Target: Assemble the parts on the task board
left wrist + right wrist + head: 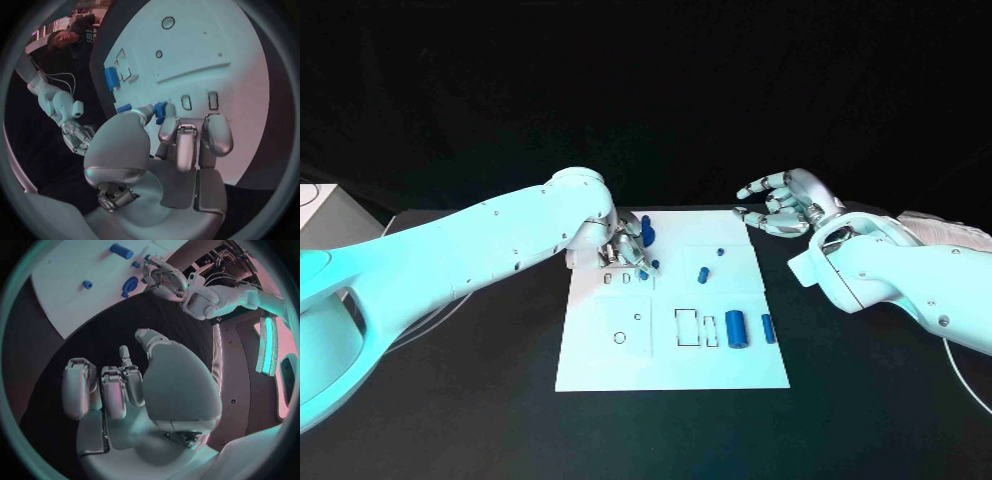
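Observation:
The white task board (668, 365) lies mid-table. My left hand (620, 245) hovers over its far left part, where the thumb and a finger pinch a small blue part (160, 110) just over the board (206, 45). Another blue part (645, 229) stands by that hand. Two small blue parts (704, 272) (720, 250) stand mid-board, and a thick blue cylinder (734, 328) and a slimmer one (767, 326) lie near the right edge beside outlined slots (687, 327). My right hand (788, 205) hovers off the board's far right corner over the black table, fingers loosely bent and apart, holding nothing (125, 385).
A white box (322, 215) sits at the table's left edge. A thin white cable (966, 375) runs along the right side. The board's near left part carries only an oval hole (620, 338) and a small round one (638, 317).

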